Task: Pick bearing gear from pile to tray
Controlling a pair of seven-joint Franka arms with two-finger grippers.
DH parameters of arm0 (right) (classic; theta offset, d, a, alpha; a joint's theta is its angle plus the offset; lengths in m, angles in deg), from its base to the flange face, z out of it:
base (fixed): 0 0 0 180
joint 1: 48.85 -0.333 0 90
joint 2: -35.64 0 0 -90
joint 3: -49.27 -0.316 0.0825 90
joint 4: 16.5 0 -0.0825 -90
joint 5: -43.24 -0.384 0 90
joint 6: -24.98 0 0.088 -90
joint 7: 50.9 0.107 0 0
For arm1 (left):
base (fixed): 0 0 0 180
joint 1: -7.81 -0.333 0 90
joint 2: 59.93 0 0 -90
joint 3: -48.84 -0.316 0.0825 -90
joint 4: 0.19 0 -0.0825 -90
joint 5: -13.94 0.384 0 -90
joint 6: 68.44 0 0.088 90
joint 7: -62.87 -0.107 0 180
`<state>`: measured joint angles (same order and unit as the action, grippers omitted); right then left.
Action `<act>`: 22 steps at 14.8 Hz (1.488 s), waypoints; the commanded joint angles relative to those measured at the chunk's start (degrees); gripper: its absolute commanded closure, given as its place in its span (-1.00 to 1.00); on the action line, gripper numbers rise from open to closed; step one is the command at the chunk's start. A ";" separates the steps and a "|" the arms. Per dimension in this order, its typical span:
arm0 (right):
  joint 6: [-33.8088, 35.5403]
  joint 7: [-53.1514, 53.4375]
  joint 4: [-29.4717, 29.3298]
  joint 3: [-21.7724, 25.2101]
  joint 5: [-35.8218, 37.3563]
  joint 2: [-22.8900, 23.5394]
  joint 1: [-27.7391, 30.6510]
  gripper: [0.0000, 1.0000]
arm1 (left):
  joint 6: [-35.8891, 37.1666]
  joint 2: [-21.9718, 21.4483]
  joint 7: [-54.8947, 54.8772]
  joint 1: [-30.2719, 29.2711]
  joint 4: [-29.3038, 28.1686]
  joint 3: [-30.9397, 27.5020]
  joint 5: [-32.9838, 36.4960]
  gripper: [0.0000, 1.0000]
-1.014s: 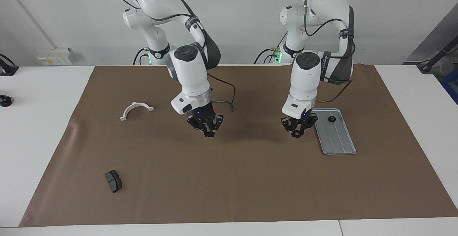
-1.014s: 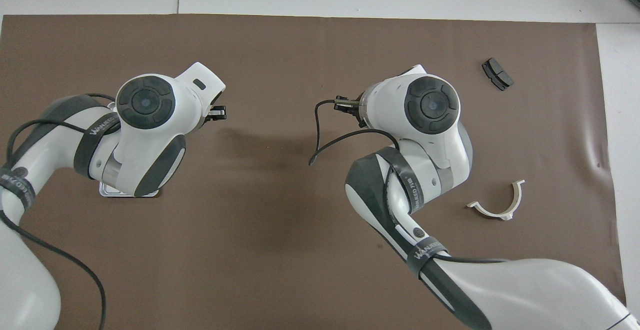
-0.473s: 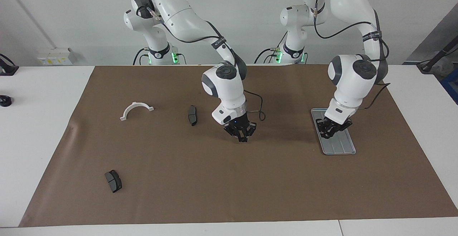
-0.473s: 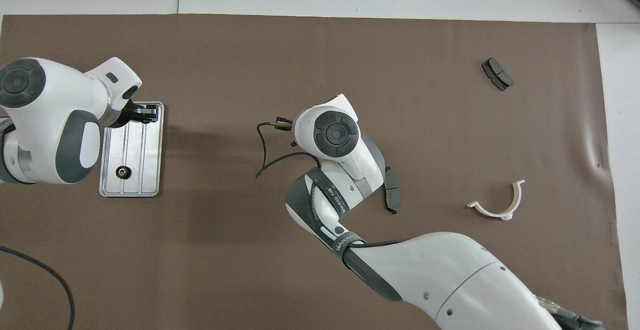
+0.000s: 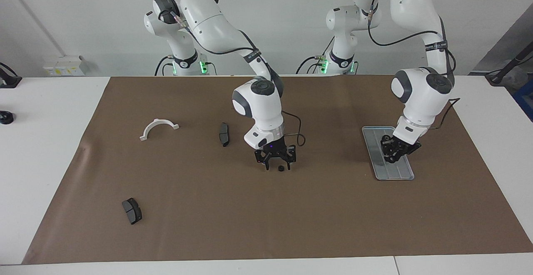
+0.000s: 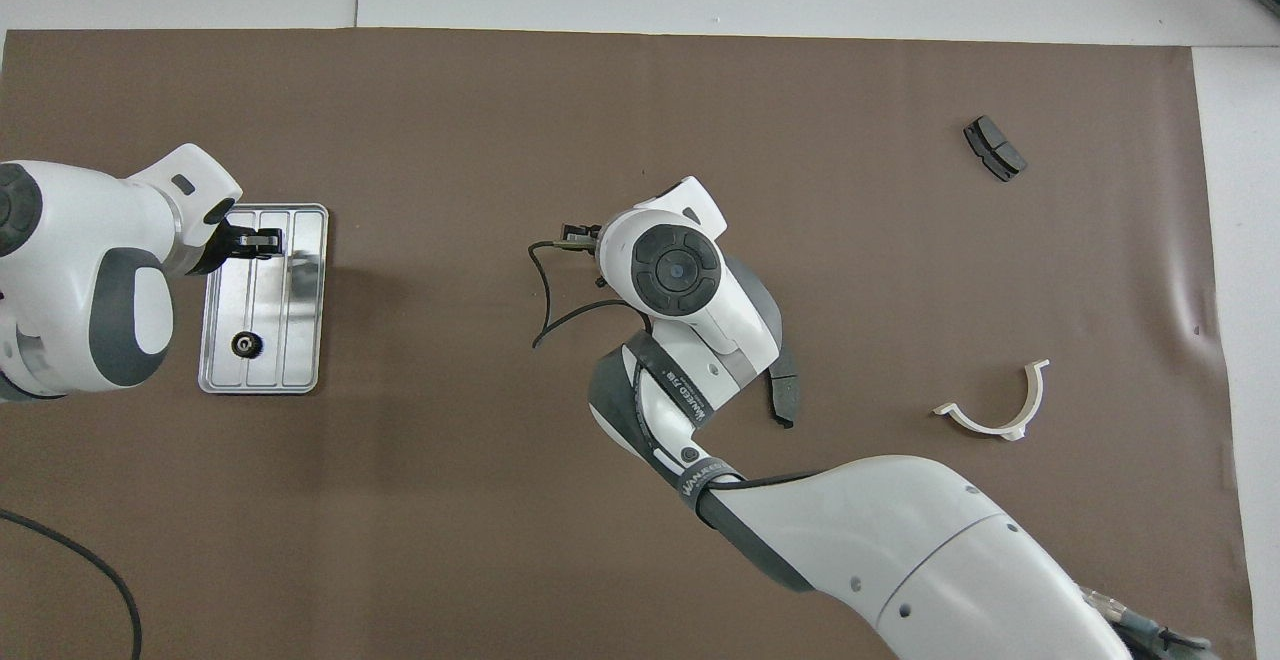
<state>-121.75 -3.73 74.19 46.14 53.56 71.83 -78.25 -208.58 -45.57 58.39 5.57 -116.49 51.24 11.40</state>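
The right end effector [image 5: 277, 167] is being held low over the brown mat, fingers spread apart around a small black gear [image 5: 281, 168]. The left end effector [image 5: 394, 157] is being held over the tray [image 5: 403, 174]; its fingers are partly closed.

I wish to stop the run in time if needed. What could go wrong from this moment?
1. The right claw stands open, low on the mat, around a tiny black gear. The gear seems off centre, so closing may push it away instead of gripping it.
2. The left claw hangs low over the tray, where another gear lies. A knock on the tray could shift it.
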 commanded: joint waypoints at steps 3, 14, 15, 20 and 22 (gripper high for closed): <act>9.76 -3.91 2.03 1.02 2.96 -9.19 7.57 -1.00 | -4.95 2.33 -1.84 -0.30 -1.03 -1.88 -2.03 1.00; 32.20 -29.42 4.59 0.94 -4.17 -22.56 24.98 -1.00 | -2.42 -0.64 -1.49 -0.40 -0.41 -2.32 -1.94 -1.00; 33.43 -30.56 4.68 0.85 -4.25 -23.61 26.56 -1.00 | -1.54 -1.96 -1.32 0.30 -0.15 -2.14 -1.94 -1.00; 41.86 -35.22 3.98 1.02 -9.09 -31.17 31.59 -1.00 | 1.19 -3.91 0.00 6.89 1.52 -1.18 -1.94 -1.00; 46.17 -36.54 3.45 1.20 -9.17 -33.90 32.38 -1.00 | 0.75 -3.73 1.75 7.60 1.70 1.62 -1.94 -1.00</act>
<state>-78.60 -38.20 76.53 48.04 45.88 41.39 -47.15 -209.00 -49.34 59.15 12.02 -115.59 51.47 10.54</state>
